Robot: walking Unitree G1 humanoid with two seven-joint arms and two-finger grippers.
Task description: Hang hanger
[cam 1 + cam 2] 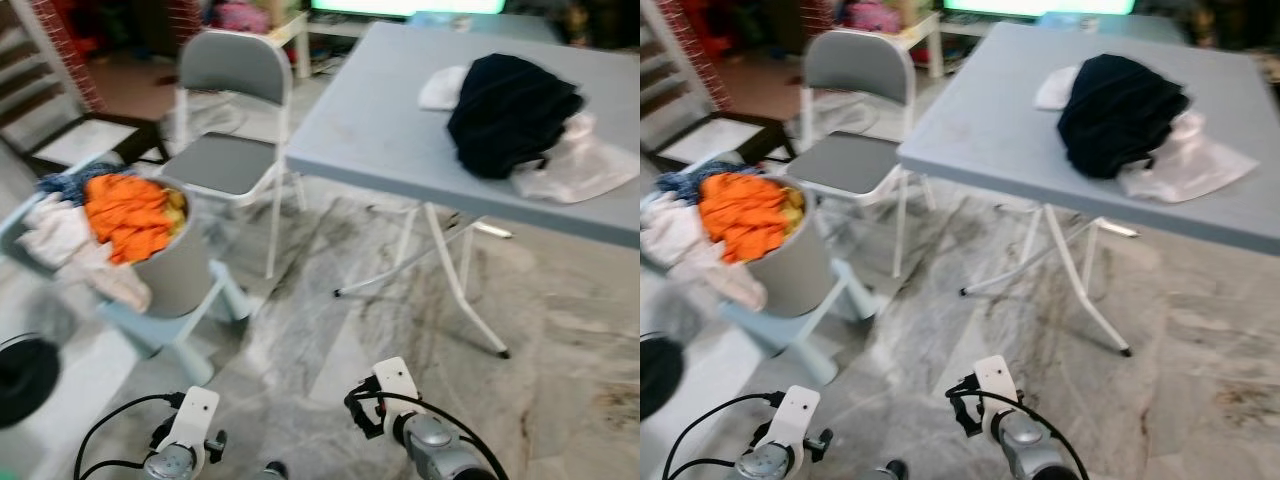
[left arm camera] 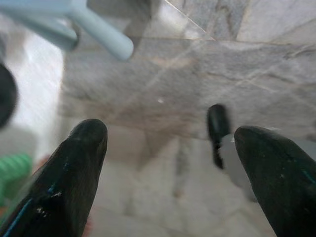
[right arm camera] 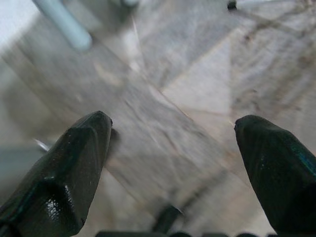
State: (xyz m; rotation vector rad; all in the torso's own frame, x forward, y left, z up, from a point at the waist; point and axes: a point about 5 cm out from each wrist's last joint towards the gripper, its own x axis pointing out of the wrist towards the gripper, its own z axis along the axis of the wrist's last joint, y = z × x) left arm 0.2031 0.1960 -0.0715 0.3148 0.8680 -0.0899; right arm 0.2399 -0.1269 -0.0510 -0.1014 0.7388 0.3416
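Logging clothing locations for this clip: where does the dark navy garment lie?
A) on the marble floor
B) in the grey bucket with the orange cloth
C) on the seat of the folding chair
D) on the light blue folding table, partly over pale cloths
D: the dark navy garment is piled on the light blue folding table, with pale cloths sticking out beneath it.

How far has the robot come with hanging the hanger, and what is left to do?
Nothing looks done yet. The left gripper and the right gripper are both open and empty, hanging low above the marble floor. No hanger can be made out. Dark clothes lie on the grey table, and orange laundry fills the basket. Finding, picking up and hanging a hanger all remain.
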